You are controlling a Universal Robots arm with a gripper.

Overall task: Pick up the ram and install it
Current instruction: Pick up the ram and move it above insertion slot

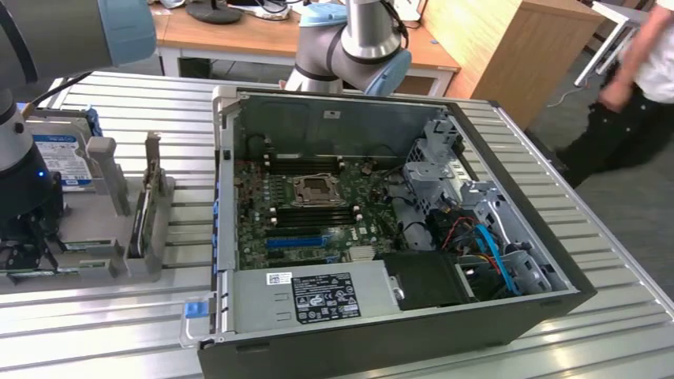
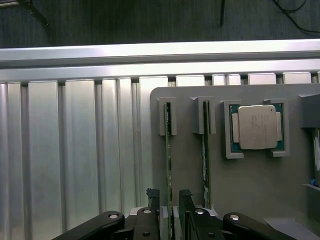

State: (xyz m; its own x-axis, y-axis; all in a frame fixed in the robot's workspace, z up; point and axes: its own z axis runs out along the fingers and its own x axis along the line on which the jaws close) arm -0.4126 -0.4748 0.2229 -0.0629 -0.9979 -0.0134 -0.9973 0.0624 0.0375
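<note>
Two thin green ram sticks stand on edge in slots of a grey holder [image 2: 192,175]. My gripper [image 2: 168,194] is open and straddles the end of one ram [image 2: 168,150], one finger on each side with a small gap to the board. The second ram [image 2: 205,160] stands parallel beside it, outside the fingers. In the exterior view my gripper [image 1: 27,249] hangs low over the holder [image 1: 106,237] at the exterior view's left, beside the open computer case [image 1: 226,237]. The motherboard's memory slots [image 1: 316,212] lie inside the case, above and below the processor socket.
A processor [image 2: 257,127] sits in a pocket of the holder near the ram sticks. A blue-labelled hard drive [image 1: 58,158] and an upright card [image 1: 153,185] stand on the holder. A person [image 1: 632,95] is at the exterior view's right, off the ribbed metal table [image 1: 126,332].
</note>
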